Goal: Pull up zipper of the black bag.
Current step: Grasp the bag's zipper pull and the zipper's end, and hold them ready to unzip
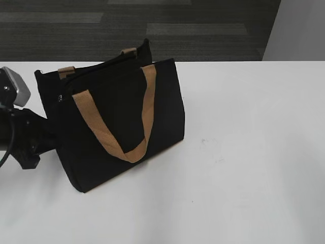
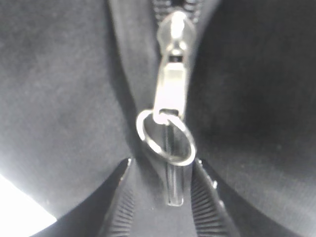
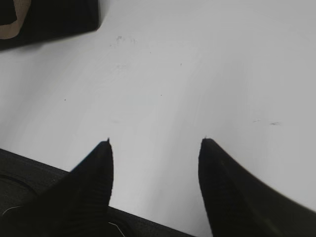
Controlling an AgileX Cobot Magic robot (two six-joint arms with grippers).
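The black bag (image 1: 111,117) lies flat on the white table, a tan handle looped across its upper side. In the left wrist view the zipper (image 2: 173,19) runs up the frame. Its silvery metal pull (image 2: 170,84) carries a small ring (image 2: 187,148) and a thin clear tab (image 2: 174,192). My left gripper (image 2: 163,165) is open, with one ribbed finger on each side of the ring and tab, very close to them. In the exterior view the left arm (image 1: 25,137) presses against the bag's left end. My right gripper (image 3: 155,143) is open and empty over bare table.
The white table (image 1: 254,152) spreads to the right of the bag and in front of it. A corner of the bag (image 3: 49,19) shows at the top left of the right wrist view. Dark carpet (image 1: 152,25) lies beyond the table's far edge.
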